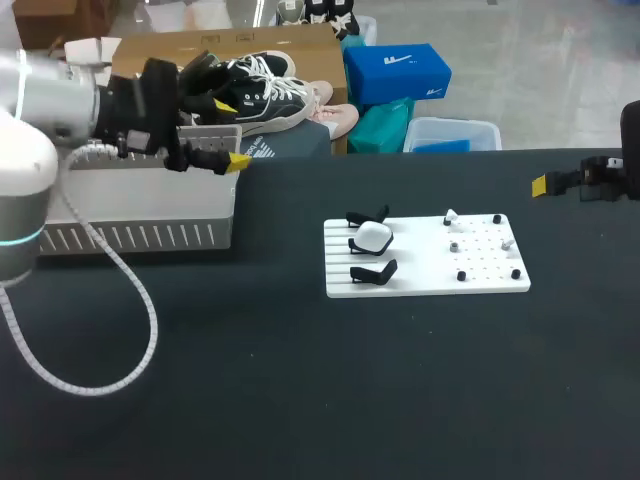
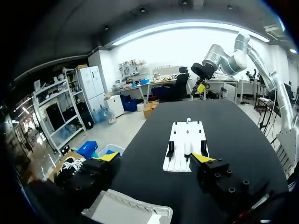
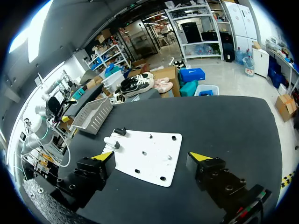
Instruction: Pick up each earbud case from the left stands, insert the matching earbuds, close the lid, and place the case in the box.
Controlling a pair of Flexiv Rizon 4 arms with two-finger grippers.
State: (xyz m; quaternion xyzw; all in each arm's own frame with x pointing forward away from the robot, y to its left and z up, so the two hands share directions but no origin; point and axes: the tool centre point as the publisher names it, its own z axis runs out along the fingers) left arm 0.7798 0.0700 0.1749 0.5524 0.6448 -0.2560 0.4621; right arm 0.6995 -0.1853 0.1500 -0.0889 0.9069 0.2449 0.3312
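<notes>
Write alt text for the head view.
A white board sits on the black table with one white earbud case on the middle of three black stands. The left gripper hangs open over the white box; the right gripper is open at the table's right edge.

A black table carries a flat white board, lying just toward three o'clock of its middle. Small dark pegs dot the board's three o'clock half, perhaps four, too tiny to count.
</notes>
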